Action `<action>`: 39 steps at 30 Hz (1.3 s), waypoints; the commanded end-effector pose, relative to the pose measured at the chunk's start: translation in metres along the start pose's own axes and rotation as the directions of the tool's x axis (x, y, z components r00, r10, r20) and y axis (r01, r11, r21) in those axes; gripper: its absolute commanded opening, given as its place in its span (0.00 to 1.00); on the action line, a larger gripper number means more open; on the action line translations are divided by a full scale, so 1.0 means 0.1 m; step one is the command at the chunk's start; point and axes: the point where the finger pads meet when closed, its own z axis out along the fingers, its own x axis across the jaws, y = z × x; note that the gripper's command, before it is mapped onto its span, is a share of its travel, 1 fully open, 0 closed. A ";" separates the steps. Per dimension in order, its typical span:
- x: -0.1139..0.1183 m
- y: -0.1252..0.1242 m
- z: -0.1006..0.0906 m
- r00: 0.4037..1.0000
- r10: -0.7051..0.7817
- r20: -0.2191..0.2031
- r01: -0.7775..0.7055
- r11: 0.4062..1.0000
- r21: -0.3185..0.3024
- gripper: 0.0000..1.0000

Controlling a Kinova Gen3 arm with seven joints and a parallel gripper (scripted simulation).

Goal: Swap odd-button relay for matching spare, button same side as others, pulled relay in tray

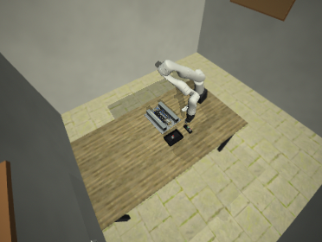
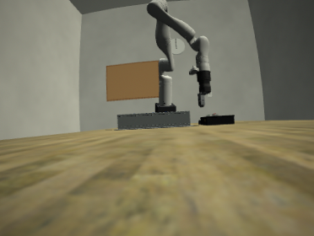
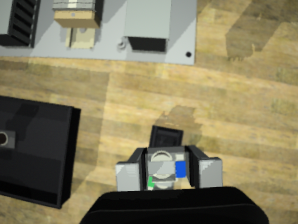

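Gripper (image 1: 187, 123) (image 2: 201, 104) (image 3: 166, 160) is clamped on a relay (image 3: 161, 169) with a blue test button, seen between the fingers in the wrist view. Fingertips are held above the wooden table (image 1: 125, 160) (image 2: 156, 177) (image 3: 125, 95), higher than the tray rim. Black holder (image 1: 188, 129) (image 3: 166, 134) is seen partly behind the held relay. Red-marked relay (image 1: 172, 136) is located in the black tray (image 1: 178, 139) (image 2: 217, 120) (image 3: 37, 167), beside the grey panel (image 1: 150, 117) (image 3: 107, 50). Socket seating can't be judged.

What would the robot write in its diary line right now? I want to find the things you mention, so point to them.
gripper (image 3: 166, 160): closed on blue-buttoned clear relay (image 3: 162, 170) | black tray (image 1: 173, 137) (image 2: 216, 120) (image 3: 64, 165): beside it
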 end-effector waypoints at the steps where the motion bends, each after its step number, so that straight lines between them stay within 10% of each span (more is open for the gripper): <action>1: -0.01 0.00 -0.01 1.000 0.030 0.004 -0.030 1.000 0.000 0.00; 21: -0.02 0.00 -0.01 0.992 0.124 0.005 -0.124 0.992 0.000 0.00; 39: -0.11 -0.52 0.00 0.995 0.103 0.003 -0.103 0.995 -0.006 0.00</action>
